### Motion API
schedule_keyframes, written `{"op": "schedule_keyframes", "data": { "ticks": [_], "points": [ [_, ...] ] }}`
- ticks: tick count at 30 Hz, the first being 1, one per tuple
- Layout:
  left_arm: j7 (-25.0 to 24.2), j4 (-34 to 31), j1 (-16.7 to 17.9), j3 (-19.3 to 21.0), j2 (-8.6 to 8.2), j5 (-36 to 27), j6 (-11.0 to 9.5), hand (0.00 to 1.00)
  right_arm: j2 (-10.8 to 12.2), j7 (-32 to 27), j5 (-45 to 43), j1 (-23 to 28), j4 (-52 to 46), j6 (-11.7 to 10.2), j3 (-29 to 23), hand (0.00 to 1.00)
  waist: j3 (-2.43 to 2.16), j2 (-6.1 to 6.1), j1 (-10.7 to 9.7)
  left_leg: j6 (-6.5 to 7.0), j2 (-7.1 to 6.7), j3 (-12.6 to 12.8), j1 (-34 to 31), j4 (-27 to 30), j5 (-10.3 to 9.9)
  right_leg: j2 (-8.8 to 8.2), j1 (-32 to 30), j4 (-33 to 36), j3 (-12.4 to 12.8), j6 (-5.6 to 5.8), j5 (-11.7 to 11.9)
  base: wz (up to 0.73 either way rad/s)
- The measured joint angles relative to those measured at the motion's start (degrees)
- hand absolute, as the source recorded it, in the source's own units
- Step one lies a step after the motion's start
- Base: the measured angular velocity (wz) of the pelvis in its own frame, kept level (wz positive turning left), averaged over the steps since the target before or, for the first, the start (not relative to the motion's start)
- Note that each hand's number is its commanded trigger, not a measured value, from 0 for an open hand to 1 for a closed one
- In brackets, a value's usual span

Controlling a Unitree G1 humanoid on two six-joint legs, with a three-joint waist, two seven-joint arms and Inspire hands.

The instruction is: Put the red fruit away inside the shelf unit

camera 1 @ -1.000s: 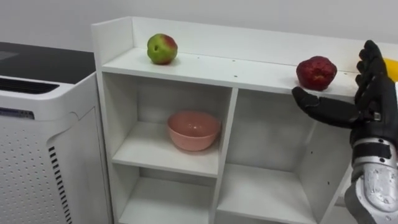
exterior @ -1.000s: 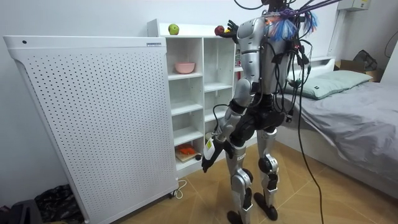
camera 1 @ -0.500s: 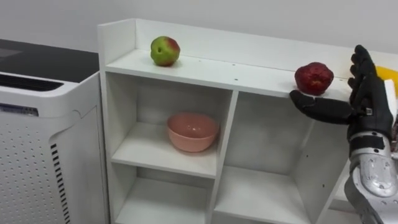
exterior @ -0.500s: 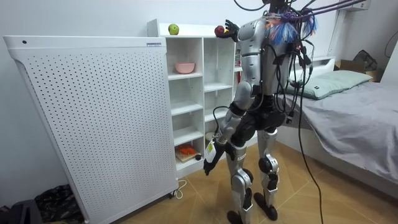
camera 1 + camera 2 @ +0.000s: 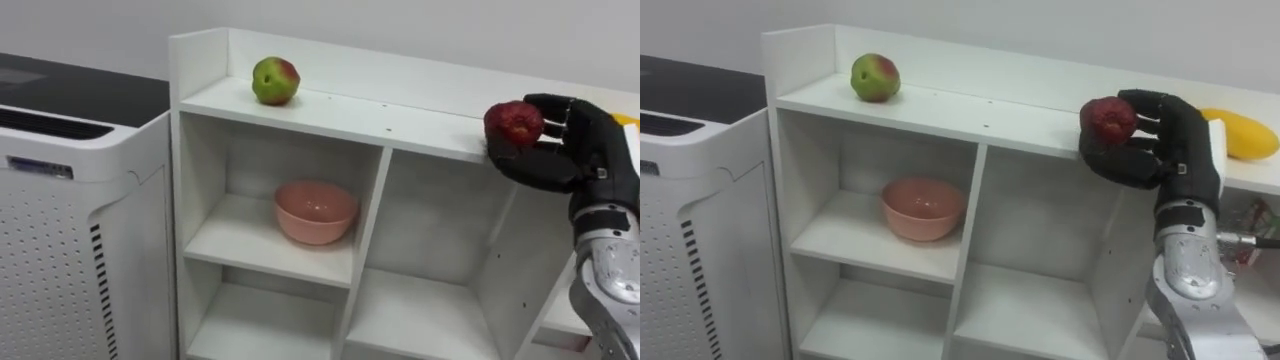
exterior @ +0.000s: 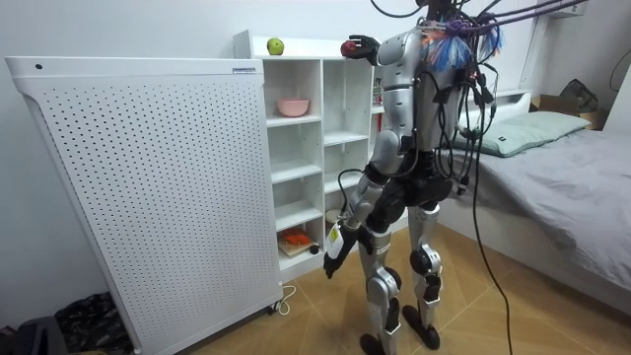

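Observation:
My right hand is raised at the right of the top shelf of a white open cabinet. Its fingers and thumb are curled round a dark red fruit at the shelf's front edge. I cannot tell whether the fruit still rests on the board. A green and red apple sits at the shelf's left end. A yellow fruit lies on the shelf just right of the hand. In the room view my left hand hangs low beside my thigh.
A pink bowl sits in the upper left compartment; the compartments beside and below it are bare. A tall white perforated appliance stands against the cabinet's left side. A bed is at the room view's right.
My right hand was open beside the red fruit; its fingers have now closed round it. The view has shifted slightly.

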Motion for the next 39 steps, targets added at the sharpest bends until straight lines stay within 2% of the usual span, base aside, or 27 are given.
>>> {"op": "schedule_keyframes", "data": {
  "ticks": [6, 8, 11, 13, 14, 15, 17, 19, 22, 24, 26, 29, 30, 32, 36, 39],
  "points": [
    [-0.16, 0.01, -0.35, -0.08, 0.45, -0.07, 0.06, 0.0, -0.69, 0.65, -0.05, -2.06, 1.76, -0.19, 0.1, 1.0, -0.2, -0.32, 0.1, -0.01, -0.02, -0.31, 0.29, 0.11, 0.01, 0.05, -0.12, -0.1, 0.35, 0.0, 0.0, 0.01],
    [-0.07, 0.08, -0.68, -0.09, 0.65, -0.57, 0.02, 0.0, -0.71, 0.87, 0.01, -2.07, 0.98, -0.15, 0.45, 1.0, -0.1, -0.17, 0.2, -0.01, -0.03, -0.31, 0.73, -0.09, 0.01, 0.11, 0.03, -0.14, 1.39, 0.0, 0.0, -0.05],
    [0.09, 0.15, -0.68, -0.13, 0.84, -0.5, -0.01, 0.0, -0.69, 1.35, 0.15, -1.98, -1.24, 0.54, 1.39, 1.0, 0.15, 0.24, 0.08, -0.01, 0.01, 0.06, 0.92, -0.26, 0.01, 0.12, 0.0, -0.13, 1.48, 0.0, 0.0, -0.05],
    [0.09, 0.28, -0.71, -0.16, 0.78, -0.51, -0.02, 0.0, -0.68, 2.29, 1.39, -1.95, -3.85, 1.22, 2.28, 1.0, 0.12, 0.5, 0.03, -0.01, 0.05, 0.66, 0.36, -0.17, 0.01, 0.12, -0.63, -0.14, 1.57, 0.0, 0.0, -0.16],
    [0.09, 0.68, -0.93, -0.15, 0.7, -0.52, -0.06, 0.0, -0.65, 3.04, 2.27, -1.45, -5.47, 1.26, 2.56, 1.0, 0.21, 1.0, -0.03, -0.01, 0.05, 0.97, 0.11, -0.01, 0.01, 0.1, -0.79, -0.14, 1.61, -0.01, 0.01, -0.1],
    [0.08, 0.9, -1.07, -0.13, 0.67, -0.53, -0.06, 0.0, -0.65, 3.39, 2.75, -0.91, -6.26, 1.26, 2.59, 1.0, 0.05, 1.16, -0.01, -0.01, 0.04, 1.06, 0.13, 0.02, 0.01, 0.09, -0.81, -0.14, 1.69, -0.01, 0.01, 0.0],
    [0.03, 1.3, -1.23, -0.15, 0.6, -0.55, -0.06, 0.0, -0.56, 5.03, 4.62, 1.92, -10.75, 1.45, 2.76, 1.0, -0.54, 2.2, 0.02, -0.01, 0.03, 1.11, 0.18, 0.02, 0.01, 0.05, -0.82, -0.13, 1.69, -0.01, 0.02, 0.0],
    [0.09, 1.37, -1.1, -0.1, 0.6, -0.61, -0.07, 0.0, -0.13, 6.18, 5.47, 4.89, -15.76, 1.94, 3.27, 1.0, -0.76, 3.21, 0.16, -0.01, 0.06, 1.25, 0.4, -0.02, 0.01, 0.08, -0.72, -0.13, 2.08, -0.01, 0.01, -0.06],
    [0.08, 1.37, -0.64, -0.11, 0.59, -0.48, -0.21, 0.0, 1.56, 8.54, 5.53, 9.72, -23.52, 1.8, 5.31, 1.0, -0.84, 4.34, 0.06, -0.06, 0.13, 1.89, 1.07, -0.26, 0.05, 0.18, -0.41, -0.12, 3.28, -0.01, 0.01, -0.1],
    [0.08, 1.37, -0.87, -0.09, 0.6, -0.38, -0.65, 0.0, 2.15, 10.22, 6.32, 10.98, -25.65, 1.95, 6.04, 1.0, -0.79, 4.41, -0.05, -0.11, 0.13, 1.97, 0.95, -0.14, 0.11, 0.19, -0.5, -0.08, 3.32, -0.11, 0.08, -0.08],
    [0.09, 1.37, -0.75, -0.1, 0.58, -0.41, -1.11, 0.0, 2.28, 12.5, 9.31, 11.15, -27.6, 3.02, 7.61, 1.0, -0.79, 4.41, 0.14, -0.1, 0.29, 2.49, 1.01, -0.21, 0.11, 0.33, -0.61, 0.08, 4.36, -0.38, 0.24, -0.14],
    [0.1, 1.47, -0.62, -0.15, 0.62, -0.57, -1.28, 0.0, 2.68, 15.79, 14.64, 11.15, -30.78, 3.03, 8.72, 1.0, -0.74, 4.39, 0.03, -0.09, 0.31, 2.54, 0.92, -0.41, 0.1, 0.42, -0.71, 0.14, 4.31, -0.51, 0.4, -0.06],
    [0.1, 1.48, -0.58, -0.22, 0.63, -0.6, -1.3, 0.0, 3.1, 16.92, 16.06, 11.15, -32.0, 3.04, 9.26, 1.0, -0.87, 4.17, -0.07, -0.09, 0.35, 2.54, 0.89, -0.4, 0.1, 0.46, -0.74, 0.14, 4.29, -0.55, 0.43, 0.0],
    [0.1, 1.69, -0.73, -0.37, 0.63, -0.58, -1.6, 0.0, 4.11, 19.0, 17.8, 11.21, -33.27, 2.98, 9.47, 1.0, -1.0, 3.9, -0.16, -0.1, 0.4, 2.6, 0.83, -0.38, 0.09, 0.52, -0.81, 0.12, 4.28, -0.61, 0.48, 0.0],
    [0.07, 3.42, -1.81, -1.56, 0.67, -0.66, -2.04, 0.0, 4.45, 22.02, 19.12, 12.74, -34.18, 2.82, 11.13, 1.0, -1.01, 3.89, 0.01, -0.09, 0.34, 2.58, 0.58, -0.2, 0.09, 0.4, -1.0, 0.13, 4.28, -0.54, 0.64, 0.0],
    [0.06, 3.56, -2.15, -2.61, 0.71, -0.6, -1.72, 0.0, 4.6, 25.62, 18.65, 18.0, -33.43, 3.1, 13.65, 1.0, -0.81, 4.34, 0.1, -0.06, 0.32, 2.6, 0.04, 0.1, 0.1, 0.37, -1.49, 0.12, 4.45, -0.53, 0.89, -0.01]
  ]
}}
